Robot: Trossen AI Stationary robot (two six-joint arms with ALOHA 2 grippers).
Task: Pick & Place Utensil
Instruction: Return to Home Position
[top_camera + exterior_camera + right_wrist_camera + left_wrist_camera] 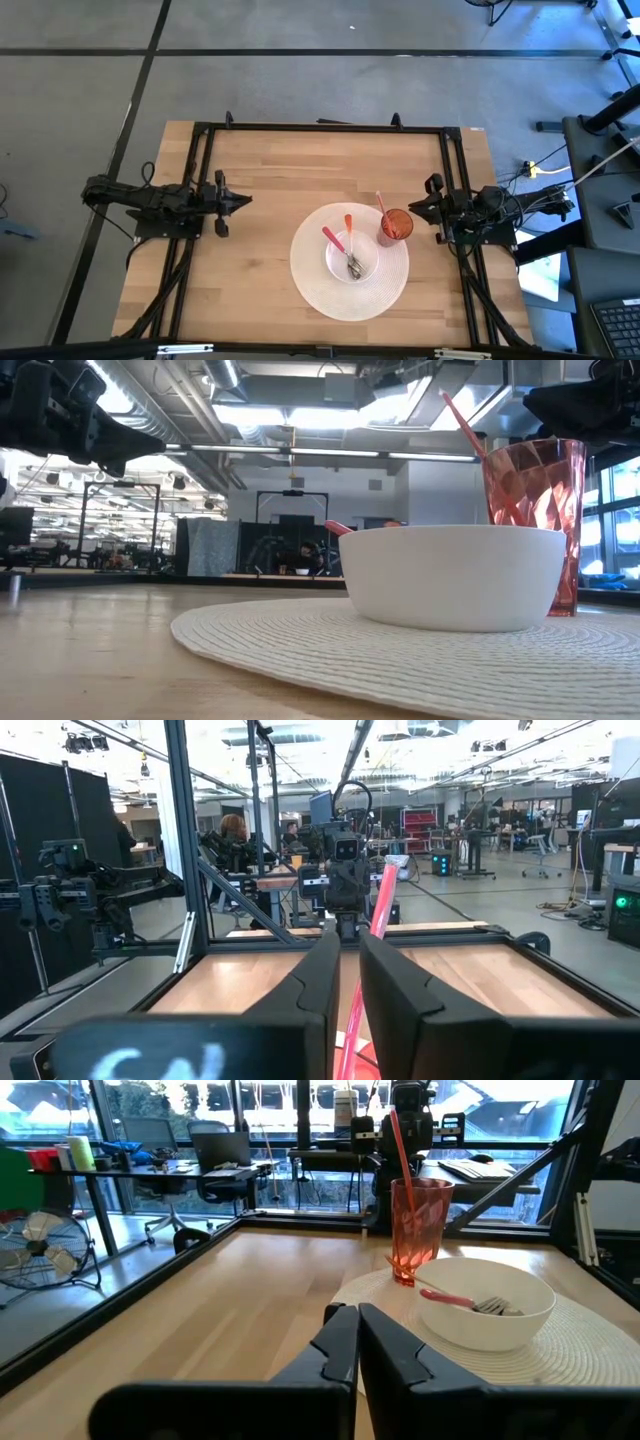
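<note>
Found the worktop bare across its left half, with the left pincer at that edge, closed on nothing and well apart from the mat. Found the right pincer at the opposite edge, slightly open and empty, tips aimed inward and just beside the cup. Noted the bowl at the mat's middle and the cup at the mat's rim on the right arm's side. Saw the fork and spoon resting in the bowl, handles slanting out toward the far edge, and the straw standing in the cup, leaning the same way. Judged nothing left to grasp. Judged the right arm much the nearer, so any retreat needed to draw straight back from cup and straw.
</note>
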